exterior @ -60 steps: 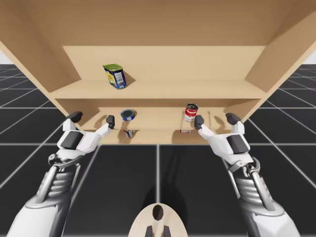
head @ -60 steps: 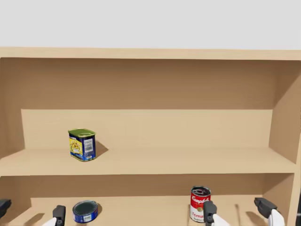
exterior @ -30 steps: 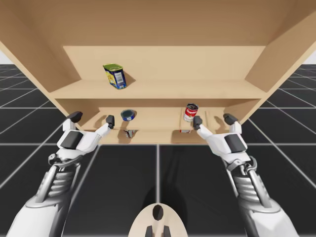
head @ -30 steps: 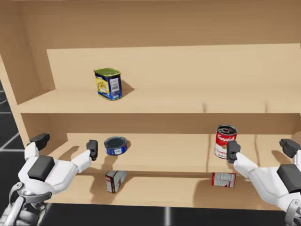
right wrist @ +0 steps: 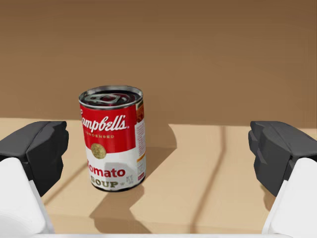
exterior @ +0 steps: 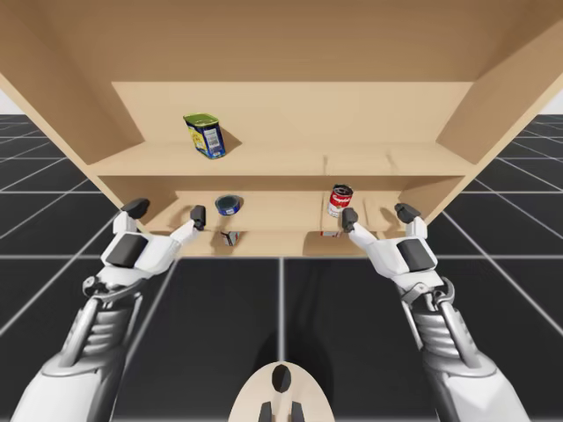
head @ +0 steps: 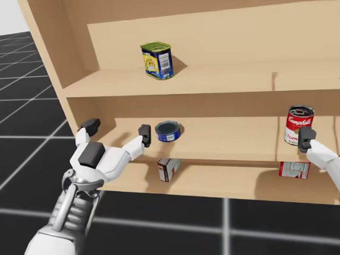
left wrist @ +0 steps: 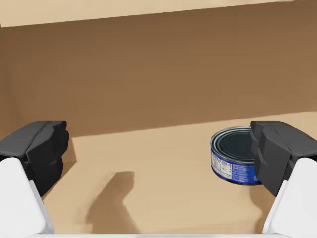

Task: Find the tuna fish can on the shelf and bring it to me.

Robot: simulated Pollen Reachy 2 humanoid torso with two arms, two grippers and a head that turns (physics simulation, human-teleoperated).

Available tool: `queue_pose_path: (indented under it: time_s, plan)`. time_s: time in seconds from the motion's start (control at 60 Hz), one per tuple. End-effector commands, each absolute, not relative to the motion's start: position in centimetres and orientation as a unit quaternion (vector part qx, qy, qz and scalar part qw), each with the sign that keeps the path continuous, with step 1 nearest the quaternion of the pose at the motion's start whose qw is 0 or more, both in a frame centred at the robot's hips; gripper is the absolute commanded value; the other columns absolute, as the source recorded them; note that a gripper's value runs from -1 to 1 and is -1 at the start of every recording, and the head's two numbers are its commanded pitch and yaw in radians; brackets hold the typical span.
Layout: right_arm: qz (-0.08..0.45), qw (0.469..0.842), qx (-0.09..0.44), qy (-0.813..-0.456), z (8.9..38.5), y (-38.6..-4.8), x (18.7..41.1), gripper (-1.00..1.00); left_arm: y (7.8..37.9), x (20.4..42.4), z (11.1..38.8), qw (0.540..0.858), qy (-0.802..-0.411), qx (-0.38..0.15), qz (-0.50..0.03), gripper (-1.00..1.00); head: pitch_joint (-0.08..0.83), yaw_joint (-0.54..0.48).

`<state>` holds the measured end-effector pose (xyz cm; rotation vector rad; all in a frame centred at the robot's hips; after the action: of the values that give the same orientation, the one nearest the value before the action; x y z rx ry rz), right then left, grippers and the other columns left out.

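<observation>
Head is being turned downward and to the left; the whole head view is being shifted by this, and the lower board of the shelf (head: 223,141) is being brought to mid-picture; no can is being displaced. The low blue round can (head: 168,130), taken to be the tuna fish can, is being seen resting on that lower board, untouched; in the left wrist view it is lying ahead of the left gripper (left wrist: 158,153), off toward the inner finger and partly hidden behind it, not between the fingers. Left jaws are being held spread wide, nothing pinched; the left arm is being kept where it was. In the high view the right gripper (exterior: 376,215) is being edged inward, jaws likewise spread and empty; the red-and-white can (right wrist: 113,139) is standing ahead of it, the wrong can for this task. Judgement: the search is being concluded; the left gripper is being favoured for the grasp, a small sideways correction toward the blue can being needed first.
</observation>
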<state>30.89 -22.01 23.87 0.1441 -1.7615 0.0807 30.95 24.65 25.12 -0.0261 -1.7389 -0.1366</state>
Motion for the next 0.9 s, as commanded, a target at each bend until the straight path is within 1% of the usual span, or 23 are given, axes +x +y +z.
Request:
queue_pose_path:
  time_s: [0.017,0.1,0.133,0.217,0.317,0.367,0.4,0.583,0.667,0.9]
  plan:
    - [0.031,0.633,0.065,-0.771,23.9,-21.9,30.8,-1.0,23.4,29.3,26.6,0.642,-0.763,-0.034,-0.065,-1.0,0.42,0.22]
    - [0.03,0.633,0.066,-0.771,23.9,-22.0,30.8,-1.0,22.7,28.4,27.4,0.652,-0.753,-0.055,-0.072,-1.0,0.418,0.23]
    - [0.031,0.633,0.065,-0.771,23.9,-22.1,30.8,-1.0,22.3,28.1,27.6,0.658,-0.746,-0.073,-0.076,-1.0,0.419,0.23]
    - [0.031,0.633,0.065,-0.771,23.9,-22.1,30.8,-1.0,21.6,28.5,27.7,0.669,-0.733,-0.094,-0.083,-1.0,0.42,0.24]
    - [0.032,0.633,0.065,-0.771,23.9,-22.1,30.8,-1.0,20.7,30.2,27.1,0.687,-0.712,-0.122,-0.082,-1.0,0.42,0.25]
    - [0.032,0.633,0.066,-0.771,23.9,-22.1,30.8,-1.0,20.4,30.8,26.8,0.69,-0.708,-0.126,-0.082,-1.0,0.42,0.25]
    - [0.031,0.633,0.066,-0.771,23.9,-22.2,30.8,-1.0,20.1,31.6,26.3,0.694,-0.704,-0.129,-0.084,-1.0,0.422,0.25]
    - [0.03,0.632,0.066,-0.771,24.0,-22.3,30.8,-1.0,18.7,35.0,25.2,0.707,-0.692,-0.117,-0.09,-1.0,0.426,0.25]
    - [0.029,0.632,0.067,-0.772,24.0,-22.4,30.8,-1.0,18.0,36.8,24.4,0.718,-0.682,-0.105,-0.087,-1.0,0.428,0.25]
    - [0.027,0.631,0.067,-0.772,24.1,-22.6,30.8,-1.0,17.2,39.8,22.1,0.74,-0.662,-0.092,-0.078,-1.0,0.433,0.24]
